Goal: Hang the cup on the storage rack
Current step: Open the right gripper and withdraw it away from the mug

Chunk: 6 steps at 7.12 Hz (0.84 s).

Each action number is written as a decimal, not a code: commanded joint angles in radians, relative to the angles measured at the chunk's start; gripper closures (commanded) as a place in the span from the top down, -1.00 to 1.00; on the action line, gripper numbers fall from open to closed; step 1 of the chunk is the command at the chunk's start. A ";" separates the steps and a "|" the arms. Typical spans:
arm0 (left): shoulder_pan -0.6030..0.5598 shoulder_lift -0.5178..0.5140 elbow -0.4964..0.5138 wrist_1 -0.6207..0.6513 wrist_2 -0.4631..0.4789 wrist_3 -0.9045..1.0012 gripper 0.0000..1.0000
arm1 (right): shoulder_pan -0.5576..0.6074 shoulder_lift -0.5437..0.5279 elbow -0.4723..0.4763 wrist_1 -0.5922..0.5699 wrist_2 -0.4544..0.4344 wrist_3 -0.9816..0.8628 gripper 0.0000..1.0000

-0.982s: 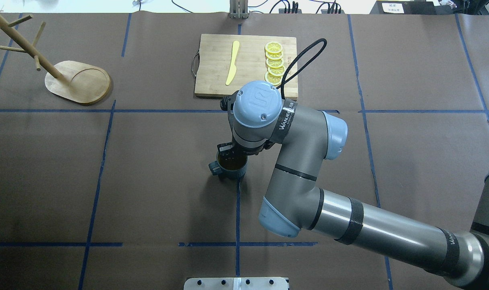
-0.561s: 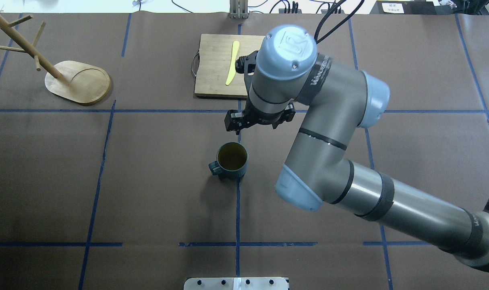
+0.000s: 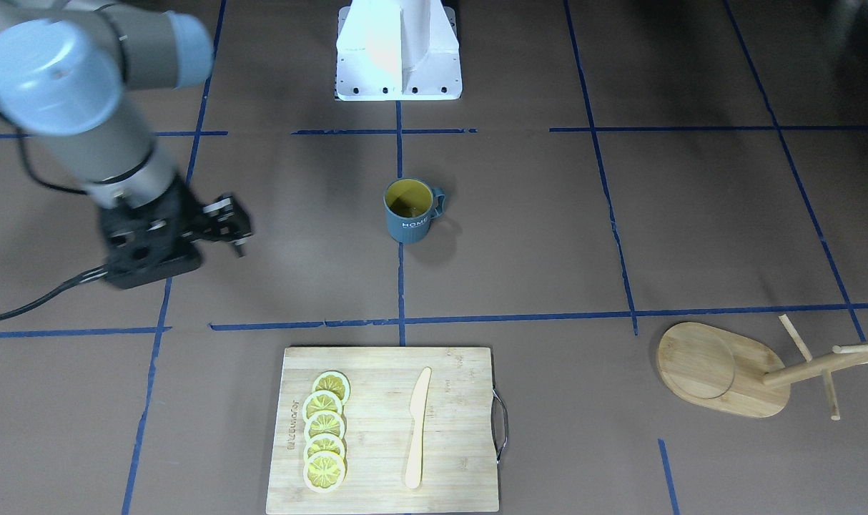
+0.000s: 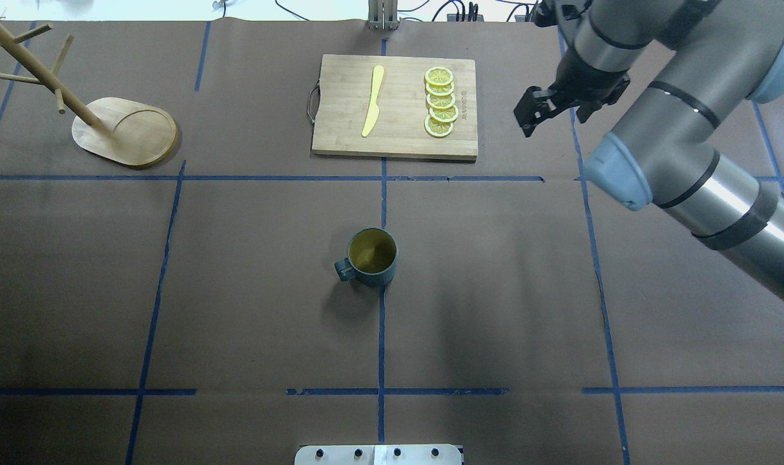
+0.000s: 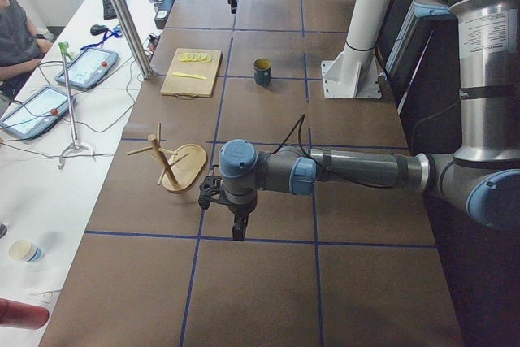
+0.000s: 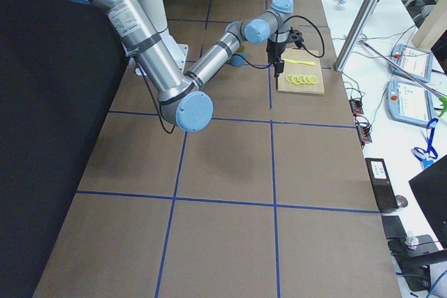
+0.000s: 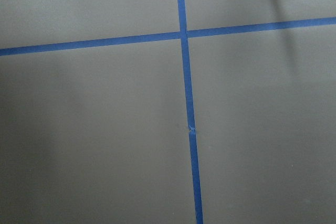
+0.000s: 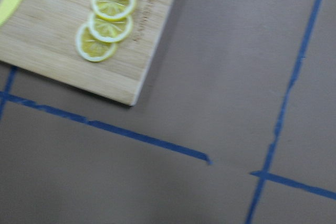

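The cup stands upright at the table's middle, yellow inside, handle toward the robot's left; the front view shows it too. Nothing holds it. The storage rack stands at the far left with bare pegs, also in the front view. My right gripper hangs open and empty, above the table to the right of the cutting board and far from the cup. My left gripper shows only in the exterior left view, low over the table near the rack; I cannot tell whether it is open or shut.
A bamboo cutting board lies at the back centre with several lemon slices and a yellow knife. Blue tape lines cross the brown table cover. The right arm spans the table's right half.
My right gripper let go of the cup, rose and swung away to the back right, past the cutting board. The cup stayed in place.
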 commanded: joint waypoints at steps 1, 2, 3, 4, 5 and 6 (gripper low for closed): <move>0.000 -0.037 0.001 -0.025 0.001 0.002 1.00 | 0.188 -0.109 -0.100 0.005 0.097 -0.291 1.00; 0.000 -0.045 0.004 -0.108 -0.004 0.001 1.00 | 0.256 -0.176 -0.104 0.003 0.108 -0.441 1.00; 0.000 -0.045 0.018 -0.175 -0.007 0.002 1.00 | 0.328 -0.245 -0.110 0.002 0.109 -0.596 1.00; 0.001 -0.039 0.019 -0.231 -0.004 0.002 1.00 | 0.388 -0.323 -0.117 0.003 0.105 -0.740 1.00; 0.000 -0.041 0.021 -0.231 -0.005 -0.002 1.00 | 0.453 -0.389 -0.116 0.003 0.108 -0.808 1.00; 0.000 -0.041 0.004 -0.240 -0.008 -0.001 1.00 | 0.520 -0.479 -0.110 0.007 0.107 -0.823 1.00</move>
